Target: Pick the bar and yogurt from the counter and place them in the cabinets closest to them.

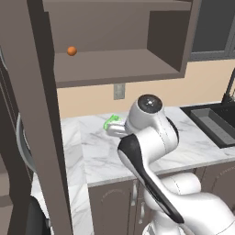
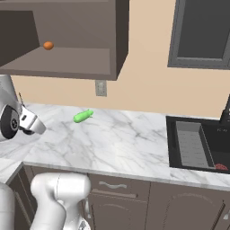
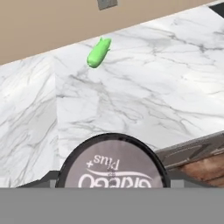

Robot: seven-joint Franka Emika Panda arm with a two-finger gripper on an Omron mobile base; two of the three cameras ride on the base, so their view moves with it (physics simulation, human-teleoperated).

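Item: round dark-rimmed grey foil lid of the yogurt cup (image 3: pixel 113 168), seen close in the hand view. White lettering printed on it, upside down in this view: "Plus" with a small "+" beside it; a larger word below, partly cut off, not legible.

Yogurt (image 3: pixel 113 164) lid close below; green item (image 3: pixel 99 52) on counter (image 3: pixel 166 83).

Both base cameras sit behind the arm, looking forward and down at the white grey-veined marble worktop (image 1: pixel 197 142), one from each side; they share the green elongated item (image 2: pixel 82 116). The hand camera looks down the worktop from close above, toward that same item.
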